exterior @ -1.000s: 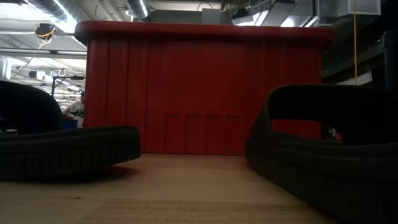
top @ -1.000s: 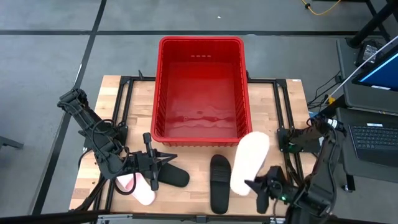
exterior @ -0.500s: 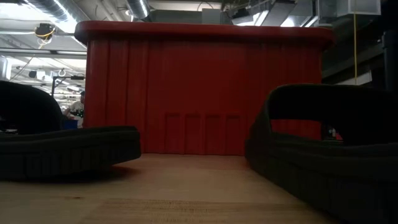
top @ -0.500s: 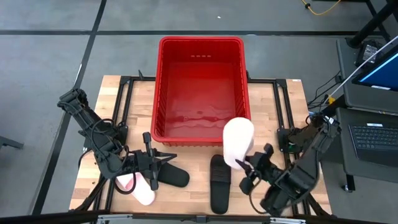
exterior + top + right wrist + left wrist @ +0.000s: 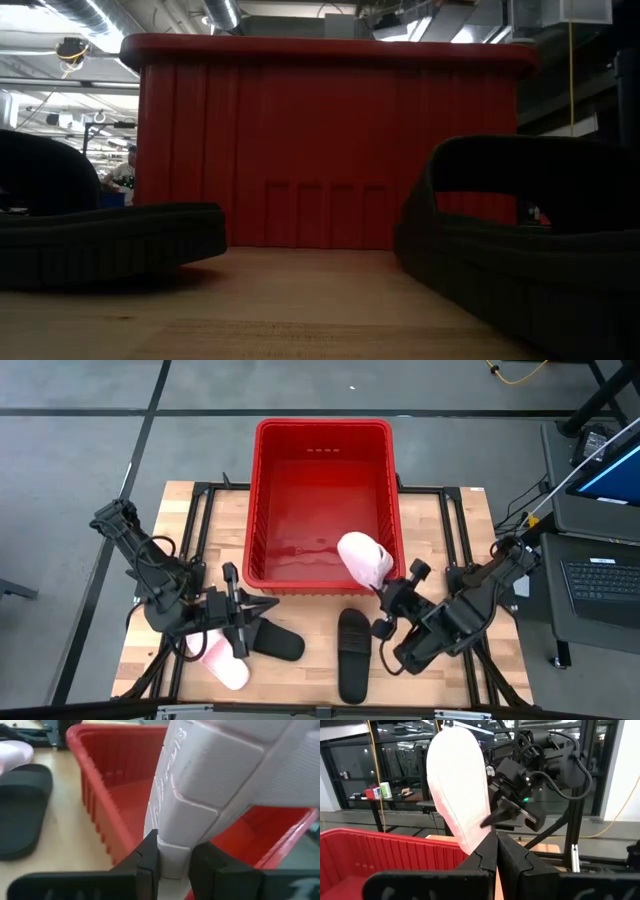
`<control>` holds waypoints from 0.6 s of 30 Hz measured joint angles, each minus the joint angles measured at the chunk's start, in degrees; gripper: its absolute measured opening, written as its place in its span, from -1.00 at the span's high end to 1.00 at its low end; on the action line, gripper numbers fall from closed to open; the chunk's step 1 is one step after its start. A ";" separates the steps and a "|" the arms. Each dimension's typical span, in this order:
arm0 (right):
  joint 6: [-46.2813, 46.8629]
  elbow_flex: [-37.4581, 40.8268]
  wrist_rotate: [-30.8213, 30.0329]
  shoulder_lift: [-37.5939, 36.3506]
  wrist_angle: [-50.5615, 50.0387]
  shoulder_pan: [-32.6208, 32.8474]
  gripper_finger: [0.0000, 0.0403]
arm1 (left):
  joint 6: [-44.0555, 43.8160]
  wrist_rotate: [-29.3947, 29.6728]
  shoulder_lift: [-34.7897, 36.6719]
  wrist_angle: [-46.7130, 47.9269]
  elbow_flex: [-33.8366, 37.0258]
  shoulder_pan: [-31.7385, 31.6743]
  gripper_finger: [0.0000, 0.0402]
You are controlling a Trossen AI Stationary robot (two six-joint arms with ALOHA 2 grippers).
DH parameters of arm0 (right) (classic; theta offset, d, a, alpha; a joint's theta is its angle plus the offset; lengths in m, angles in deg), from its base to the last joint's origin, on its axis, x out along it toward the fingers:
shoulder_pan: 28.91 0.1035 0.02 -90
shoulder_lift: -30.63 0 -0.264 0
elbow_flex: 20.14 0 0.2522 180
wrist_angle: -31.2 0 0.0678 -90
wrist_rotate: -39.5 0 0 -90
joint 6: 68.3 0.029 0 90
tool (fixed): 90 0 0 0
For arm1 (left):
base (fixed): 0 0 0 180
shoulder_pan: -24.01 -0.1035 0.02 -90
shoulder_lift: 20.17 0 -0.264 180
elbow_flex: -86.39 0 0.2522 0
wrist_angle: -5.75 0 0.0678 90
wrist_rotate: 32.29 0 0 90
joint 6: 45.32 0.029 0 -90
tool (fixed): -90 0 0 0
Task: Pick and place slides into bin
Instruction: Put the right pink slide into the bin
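Note:
The red bin (image 5: pixel 322 435) stands at the table's far middle. My right gripper (image 5: pixel 386 598) is shut on a pale pink slide (image 5: pixel 364 560), which hangs over the bin's near right corner. My left gripper (image 5: pixel 258 622) is shut and empty at the near left. It is beside a black slide (image 5: pixel 276 644) and the second pink slide (image 5: pixel 220 662), both lying on the table. Another black slide (image 5: pixel 353 653) lies at the near middle. The low view shows both black slides (image 5: pixel 100 240) (image 5: pixel 520 260) in front of the bin (image 5: pixel 330 140). My right gripper pinches the pink slide between its two fingers (image 5: pixel 148 860) at the end of the sole (image 5: pixel 172 847) nearest the gripper. The fingers come slanting from the table's near right. The slide is lifted clear and sticks out beyond the fingers, tilted up, over the bin's rim (image 5: pixel 100 755).
A black frame (image 5: pixel 200 500) runs round the wooden table top on both sides of the bin. A desk with laptops (image 5: pixel 600 560) stands beyond the table's right edge. Bare wood lies at the near right (image 5: pixel 470 680).
My right gripper has lifted the pink slide off the near right of the table. It has carried the slide up and toward the far left, to the bin's near right corner. The slide has tipped from flat to tilted, and its free end now reaches over the rim.

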 joint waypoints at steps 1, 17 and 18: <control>-2.15 -1.19 -0.57 0.00 -0.45 -0.37 0.64 | 0.06 -0.02 0.02 -0.50 0.00 -0.11 0.99; -45.41 -10.26 -5.09 -0.20 -3.31 -10.44 0.64 | 0.14 -0.61 0.04 -10.60 0.00 -8.21 0.99; -47.12 -10.26 -5.91 -0.20 -3.31 -11.28 0.64 | 0.14 -0.91 0.02 -10.90 0.00 -8.58 0.99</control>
